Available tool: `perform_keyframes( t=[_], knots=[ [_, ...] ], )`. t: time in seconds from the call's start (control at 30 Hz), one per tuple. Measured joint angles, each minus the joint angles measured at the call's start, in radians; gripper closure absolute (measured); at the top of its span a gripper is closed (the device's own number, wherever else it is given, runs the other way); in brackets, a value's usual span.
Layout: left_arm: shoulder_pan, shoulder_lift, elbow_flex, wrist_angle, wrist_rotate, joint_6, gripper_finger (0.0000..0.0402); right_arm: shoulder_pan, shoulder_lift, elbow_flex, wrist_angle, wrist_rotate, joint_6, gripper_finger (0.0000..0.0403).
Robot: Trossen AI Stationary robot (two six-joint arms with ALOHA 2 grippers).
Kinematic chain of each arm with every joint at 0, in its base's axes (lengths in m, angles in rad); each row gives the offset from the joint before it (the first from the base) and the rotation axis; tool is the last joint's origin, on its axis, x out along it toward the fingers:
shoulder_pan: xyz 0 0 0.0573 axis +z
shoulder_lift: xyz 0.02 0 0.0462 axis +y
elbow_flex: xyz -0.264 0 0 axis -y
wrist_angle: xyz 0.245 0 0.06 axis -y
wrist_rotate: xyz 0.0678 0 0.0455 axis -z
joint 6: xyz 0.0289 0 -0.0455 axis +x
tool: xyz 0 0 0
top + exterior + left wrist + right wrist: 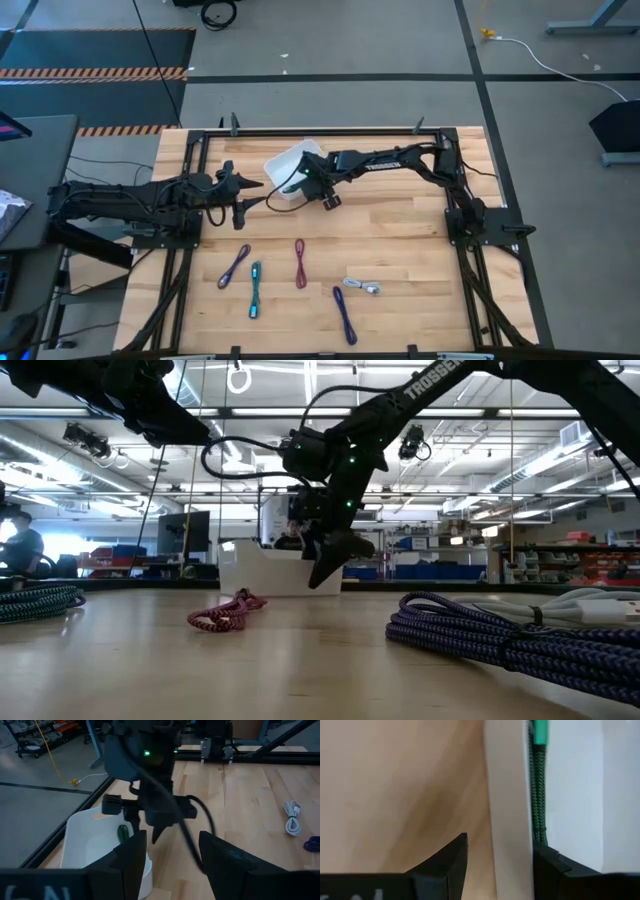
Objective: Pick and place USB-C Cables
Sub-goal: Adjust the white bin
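The white tray (290,160) sits at the table's far middle, and the green cable (537,795) lies inside it along its wall. My right gripper (500,865) hangs open, pointing down over the tray's near rim (505,810), one finger outside and one over the inside. It holds nothing. My left gripper (250,197) hovers open just left of the tray, facing it. Lying flat on the table's near half are a purple cable (233,266), the teal cable (255,289), the dark red cable (300,262), the white-grey cable (362,287) and another purple cable (345,314).
A black metal frame (300,131) runs around the table's edges. Bare wood lies between the tray and the row of cables. In the low view the dark red cable (225,612) lies in front of the tray (260,565), and a purple bundle (500,635) is close to the camera.
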Motion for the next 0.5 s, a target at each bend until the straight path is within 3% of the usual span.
perform_keyframes(
  t=[0.5],
  knots=[
    [0.000, 0.000, 0.000, 0.000, 0.000, -0.005, 0.0212, 0.080, -0.025, 0.003, -0.048, 0.006, 0.061, 0.0234]
  ],
)
